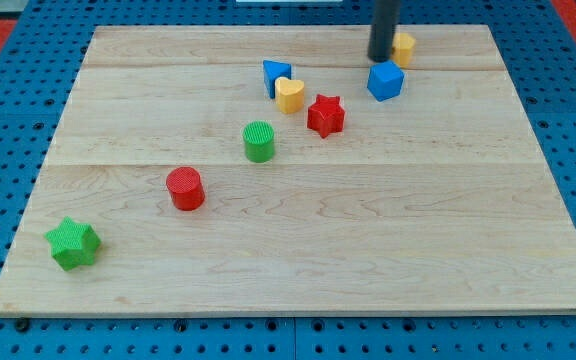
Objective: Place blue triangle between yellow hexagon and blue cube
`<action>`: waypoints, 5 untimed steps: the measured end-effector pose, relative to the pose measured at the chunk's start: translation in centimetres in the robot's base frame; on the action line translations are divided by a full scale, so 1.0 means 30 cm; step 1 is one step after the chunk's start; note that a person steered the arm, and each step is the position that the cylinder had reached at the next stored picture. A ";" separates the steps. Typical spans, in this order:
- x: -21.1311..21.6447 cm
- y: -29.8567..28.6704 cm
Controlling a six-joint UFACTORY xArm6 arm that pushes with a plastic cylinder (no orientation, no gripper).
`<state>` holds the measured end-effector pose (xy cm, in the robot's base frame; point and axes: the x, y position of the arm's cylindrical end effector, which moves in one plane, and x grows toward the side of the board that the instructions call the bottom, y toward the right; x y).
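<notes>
The blue triangle (275, 76) lies at the view's upper middle, touching the yellow heart (289, 95) at its lower right. The blue cube (385, 80) sits further right. The yellow hexagon (403, 47) is just above the cube, partly hidden behind my rod. My tip (381, 57) stands at the hexagon's left edge and just above the blue cube, well right of the blue triangle.
A red star (325, 115) lies right of the yellow heart. A green cylinder (259, 141) and a red cylinder (185, 188) run down toward the left. A green star (74, 243) is at the lower left. The wooden board (298, 270) rests on a blue pegboard.
</notes>
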<state>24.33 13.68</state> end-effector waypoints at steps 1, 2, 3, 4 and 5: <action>-0.079 0.131; 0.015 0.125; 0.007 0.237; -0.047 0.223; -0.039 -0.047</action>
<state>23.17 12.27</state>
